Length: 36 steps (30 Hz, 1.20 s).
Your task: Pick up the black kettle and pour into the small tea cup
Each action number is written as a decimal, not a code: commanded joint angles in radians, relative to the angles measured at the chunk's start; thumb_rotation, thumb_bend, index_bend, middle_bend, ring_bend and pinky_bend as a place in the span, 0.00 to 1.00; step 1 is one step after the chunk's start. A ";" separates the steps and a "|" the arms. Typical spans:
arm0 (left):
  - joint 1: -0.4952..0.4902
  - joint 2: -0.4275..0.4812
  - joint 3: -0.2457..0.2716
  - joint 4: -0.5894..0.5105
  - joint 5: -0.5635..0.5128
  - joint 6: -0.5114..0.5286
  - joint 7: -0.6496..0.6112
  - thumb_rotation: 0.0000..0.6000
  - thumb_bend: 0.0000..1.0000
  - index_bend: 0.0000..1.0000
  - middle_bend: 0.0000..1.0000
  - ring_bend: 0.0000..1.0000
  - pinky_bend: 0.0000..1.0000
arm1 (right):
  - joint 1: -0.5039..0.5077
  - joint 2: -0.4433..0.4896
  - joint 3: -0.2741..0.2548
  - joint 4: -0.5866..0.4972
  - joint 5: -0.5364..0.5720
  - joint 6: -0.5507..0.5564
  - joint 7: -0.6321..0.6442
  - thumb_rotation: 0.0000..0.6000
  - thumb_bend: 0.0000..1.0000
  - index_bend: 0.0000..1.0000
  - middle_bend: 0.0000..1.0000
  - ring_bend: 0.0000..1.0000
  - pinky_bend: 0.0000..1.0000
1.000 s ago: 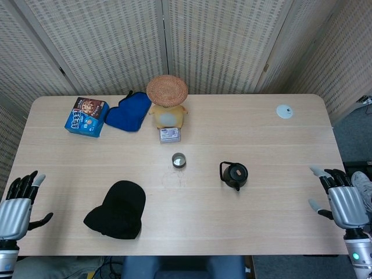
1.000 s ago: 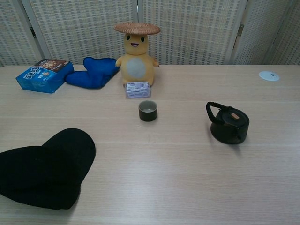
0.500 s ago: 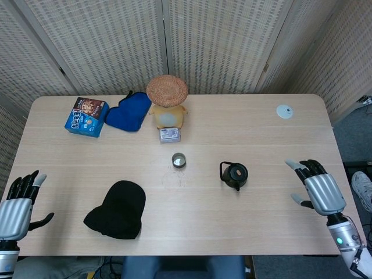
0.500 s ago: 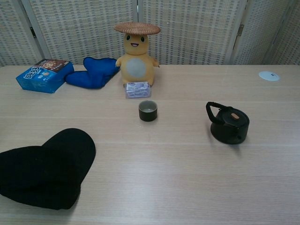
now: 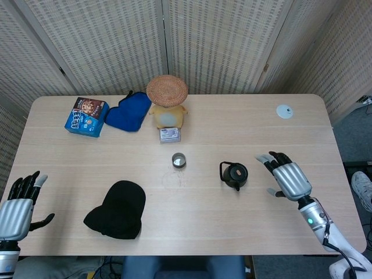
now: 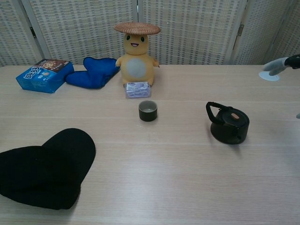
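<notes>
Pale wood-grain tabletop (image 5: 261,116), faint lengthwise streaks. Black cast-iron kettle (image 5: 235,174) — small orange-brown spot on lid. Small dark olive tea cup (image 5: 178,160), lighter grey-green inside. Yellow plush figure (image 6: 136,63), grey belly patch, tan woven straw hat. Blue cloth (image 5: 129,111). Blue-and-brown snack box (image 5: 86,115). Black knit cap (image 5: 117,209). Both robot hands silver with black fingers — right hand (image 5: 287,176), left hand (image 5: 16,208).

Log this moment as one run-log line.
phase: approach | right hand: open, beside black kettle, apart | left hand: open, idle | small tea cup: upright
</notes>
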 commanded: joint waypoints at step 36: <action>0.030 -0.006 0.013 0.059 0.004 0.021 -0.072 1.00 0.18 0.07 0.00 0.04 0.00 | 0.277 -0.355 0.084 0.202 0.225 -0.233 -0.216 1.00 0.02 0.00 0.03 0.00 0.05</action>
